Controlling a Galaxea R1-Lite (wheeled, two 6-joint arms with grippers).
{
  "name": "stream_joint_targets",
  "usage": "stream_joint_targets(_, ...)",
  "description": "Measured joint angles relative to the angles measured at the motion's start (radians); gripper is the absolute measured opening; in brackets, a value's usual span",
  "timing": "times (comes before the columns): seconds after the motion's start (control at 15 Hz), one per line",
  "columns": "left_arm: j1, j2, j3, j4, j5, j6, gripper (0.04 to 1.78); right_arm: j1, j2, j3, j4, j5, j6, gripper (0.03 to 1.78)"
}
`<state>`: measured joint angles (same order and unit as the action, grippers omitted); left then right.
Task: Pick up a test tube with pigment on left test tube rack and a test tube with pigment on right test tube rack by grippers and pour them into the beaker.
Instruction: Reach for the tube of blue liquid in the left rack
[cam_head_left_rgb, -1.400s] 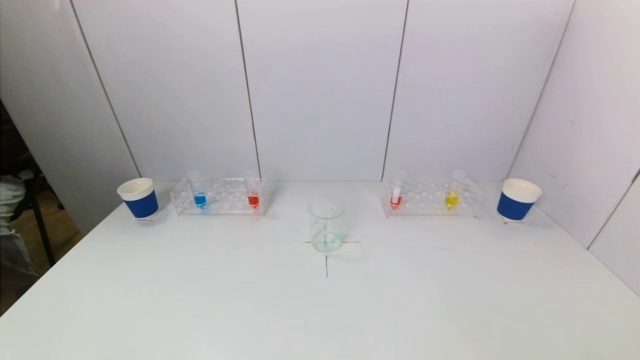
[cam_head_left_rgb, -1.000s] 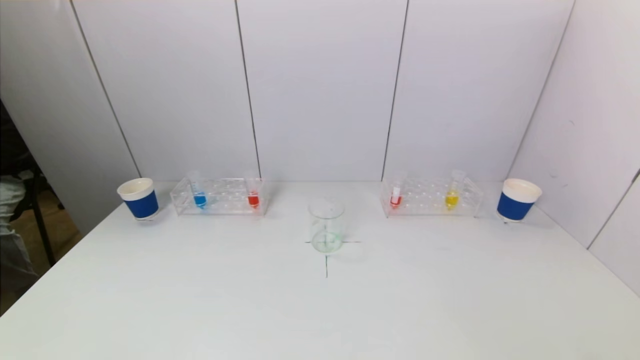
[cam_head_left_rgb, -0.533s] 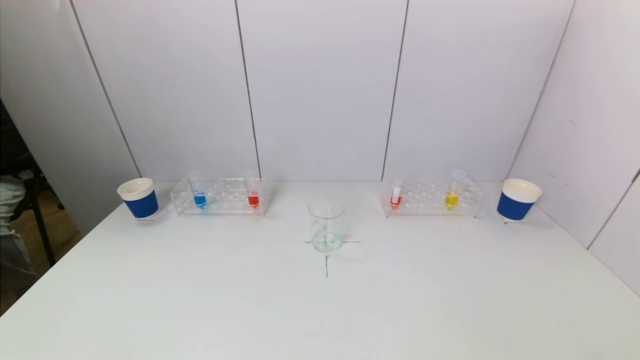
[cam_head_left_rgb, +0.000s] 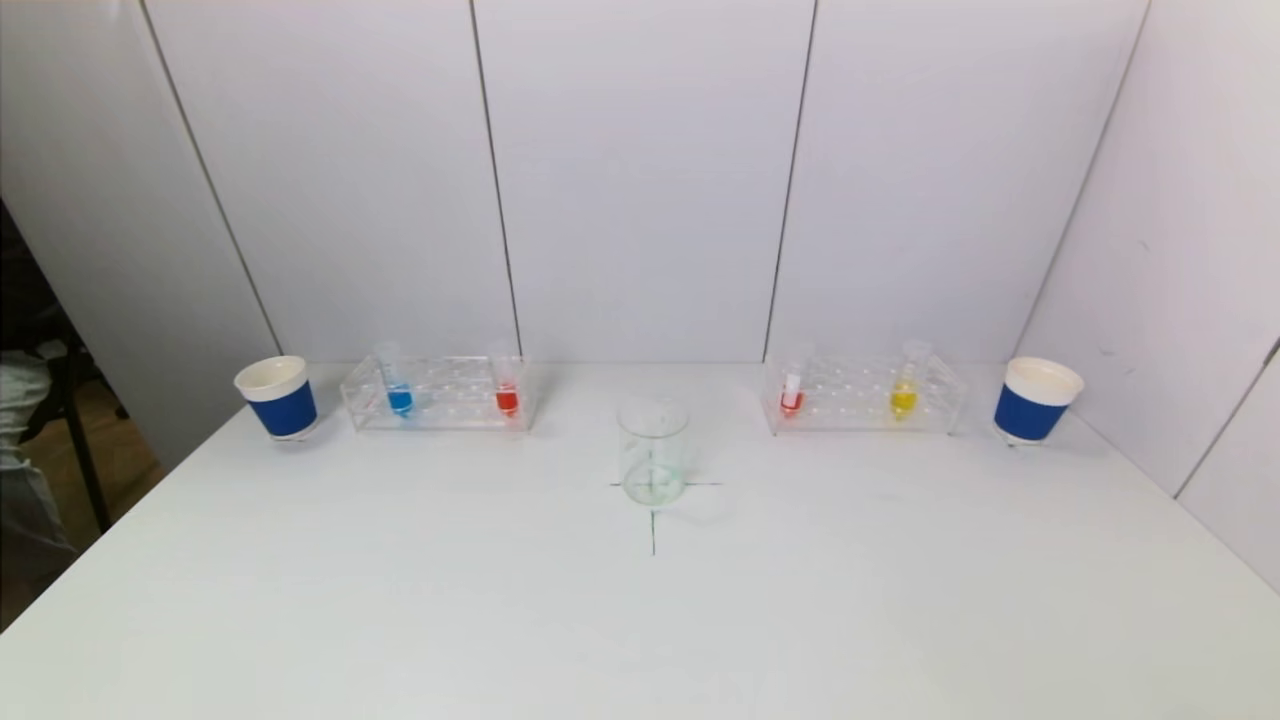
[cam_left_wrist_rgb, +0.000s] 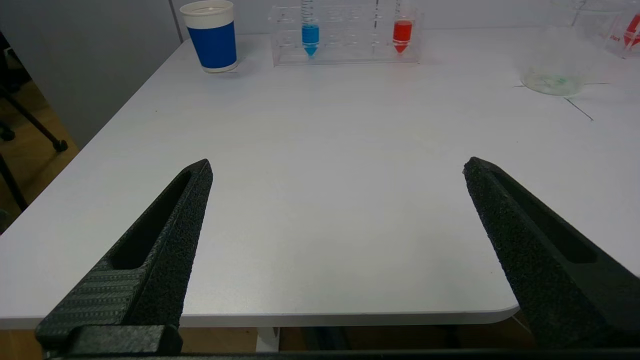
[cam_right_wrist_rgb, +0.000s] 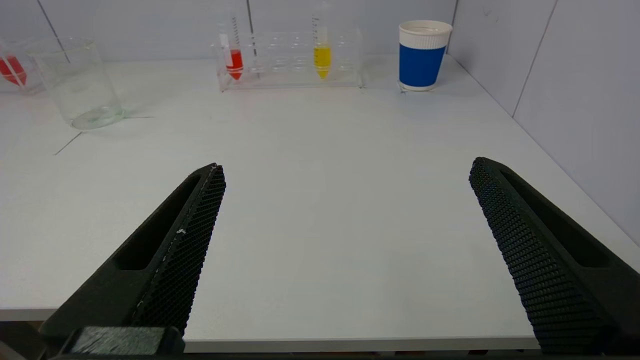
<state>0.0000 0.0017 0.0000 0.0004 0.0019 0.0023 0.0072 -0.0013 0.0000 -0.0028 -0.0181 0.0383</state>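
Note:
The clear left rack (cam_head_left_rgb: 450, 406) at the back left holds a blue tube (cam_head_left_rgb: 399, 398) and a red tube (cam_head_left_rgb: 507, 399). The clear right rack (cam_head_left_rgb: 850, 405) holds a red tube (cam_head_left_rgb: 791, 399) and a yellow tube (cam_head_left_rgb: 903, 398). The empty glass beaker (cam_head_left_rgb: 653, 452) stands mid-table on a cross mark. Neither gripper shows in the head view. My left gripper (cam_left_wrist_rgb: 336, 167) is open and empty over the table's near edge, far from the blue tube (cam_left_wrist_rgb: 310, 39) and red tube (cam_left_wrist_rgb: 402, 35). My right gripper (cam_right_wrist_rgb: 346, 167) is open and empty there too, far from the red tube (cam_right_wrist_rgb: 234, 62) and yellow tube (cam_right_wrist_rgb: 322, 59).
A blue-and-white paper cup (cam_head_left_rgb: 277, 397) stands left of the left rack, another cup (cam_head_left_rgb: 1035, 400) right of the right rack. White walls close the back and right side. The table's left edge drops to the floor.

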Motion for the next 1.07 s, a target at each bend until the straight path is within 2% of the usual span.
stream_joint_targets(0.27,0.001,0.0,-0.012,0.01,-0.002,0.037,1.76,0.0,0.0,0.0,0.0,0.0,0.0,1.77)
stream_joint_targets(0.47,0.001,0.021,-0.122,0.06,-0.006,0.044,1.76,0.0,0.0,0.0,0.0,0.0,0.0,1.77)
stream_joint_targets(0.67,0.0,0.133,-0.257,0.089,-0.013,0.048,1.76,0.0,0.0,0.0,0.0,0.0,0.0,1.77)
stream_joint_targets(0.87,0.0,0.32,-0.367,0.031,-0.021,0.058,1.76,0.0,0.0,0.0,0.0,0.0,0.0,1.77)
stream_joint_targets(1.07,0.0,0.553,-0.43,-0.132,-0.023,0.062,1.76,0.0,0.0,0.0,0.0,0.0,0.0,1.77)
